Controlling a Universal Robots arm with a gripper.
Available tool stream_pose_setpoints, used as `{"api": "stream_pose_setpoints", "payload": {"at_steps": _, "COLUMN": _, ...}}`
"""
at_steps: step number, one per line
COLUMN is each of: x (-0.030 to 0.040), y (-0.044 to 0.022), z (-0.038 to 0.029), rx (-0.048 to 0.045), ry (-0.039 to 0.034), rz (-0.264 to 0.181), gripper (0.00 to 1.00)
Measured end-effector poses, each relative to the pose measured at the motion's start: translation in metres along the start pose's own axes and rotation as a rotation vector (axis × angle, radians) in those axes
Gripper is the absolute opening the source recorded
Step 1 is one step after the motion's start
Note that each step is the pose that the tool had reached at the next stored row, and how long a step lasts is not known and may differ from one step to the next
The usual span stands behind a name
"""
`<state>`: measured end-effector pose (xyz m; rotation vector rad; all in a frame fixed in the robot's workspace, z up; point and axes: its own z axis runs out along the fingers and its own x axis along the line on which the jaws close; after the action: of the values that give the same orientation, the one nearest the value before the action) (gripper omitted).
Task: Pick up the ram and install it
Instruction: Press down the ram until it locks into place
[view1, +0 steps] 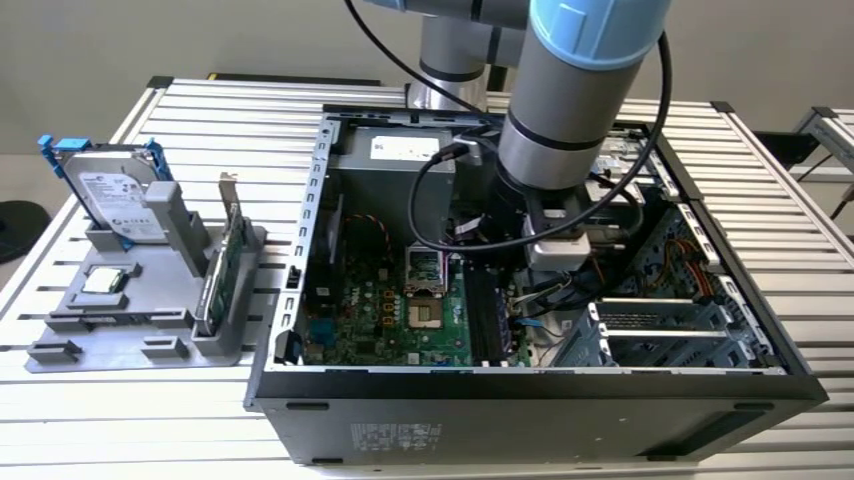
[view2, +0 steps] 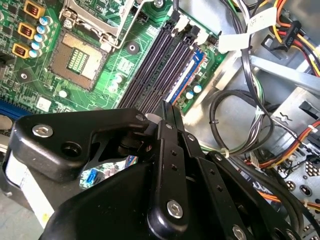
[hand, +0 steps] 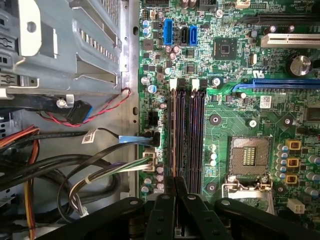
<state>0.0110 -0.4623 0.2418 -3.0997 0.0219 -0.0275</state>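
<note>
Black angular jaws closed above long dark memory slots.

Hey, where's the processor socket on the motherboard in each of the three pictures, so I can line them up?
Exterior view: the processor socket sits mid-board inside the open case, to the exterior view's left of the arm.
Second wrist view: the socket lies just across green board from the memory slots.
First wrist view: the socket sits beside the slots.
Shared landmark: the dark parallel memory slots next to the socket.
</note>
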Motion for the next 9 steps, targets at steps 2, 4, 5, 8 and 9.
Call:
{"api": "stream_pose_setpoints", "payload": {"at_steps": 2, "x": 0.0002, "y": 0.0001, "z": 0.0002, "rx": 0.0003, "ry": 0.0001, "rz": 0.001, "gripper": 0.0}}
{"api": "stream_pose_setpoints", "payload": {"at_steps": 4, "x": 0.0002, "y": 0.0002, "z": 0.0002, "rx": 0.0001, "ry": 0.0001, "rz": 0.004, "gripper": 0.0}}
{"api": "stream_pose_setpoints", "payload": {"at_steps": 5, "x": 0.0002, "y": 0.0003, "z": 0.0002, "rx": 0.0001, "ry": 0.0002, "rz": 0.005, "gripper": 0.0}}
{"api": "stream_pose_setpoints", "payload": {"at_steps": 8, "x": -0.0004, "y": 0.0003, "z": 0.0001, "rx": 0.0001, "ry": 0.0004, "rz": 0.01, "gripper": 0.0}}
{"api": "stream_pose_setpoints", "payload": {"at_steps": 9, "x": -0.0005, "y": 0.0003, "z": 0.0, "rx": 0.0, "ry": 0.0005, "rz": 0.012, "gripper": 0.0}}
